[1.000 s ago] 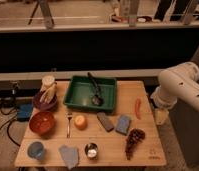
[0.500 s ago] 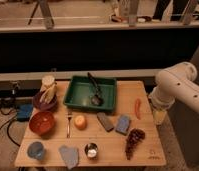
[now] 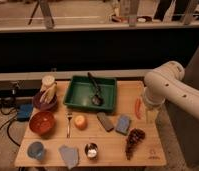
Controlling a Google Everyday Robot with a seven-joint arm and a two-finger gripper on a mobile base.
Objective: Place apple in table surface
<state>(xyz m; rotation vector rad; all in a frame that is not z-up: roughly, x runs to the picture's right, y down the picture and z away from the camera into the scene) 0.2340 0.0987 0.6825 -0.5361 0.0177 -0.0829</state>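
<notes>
The arm is edging left from the right side, and its end effector is hanging over the right edge of the worktop, jaws spread wide and holding nothing. The apple is already sitting on the worktop, just near of the green tray, between the fork and the grey sponge. The arm is probably only starting its reach. The red chili, blue sponge and grape bunch are lying between the end effector and the apple.
</notes>
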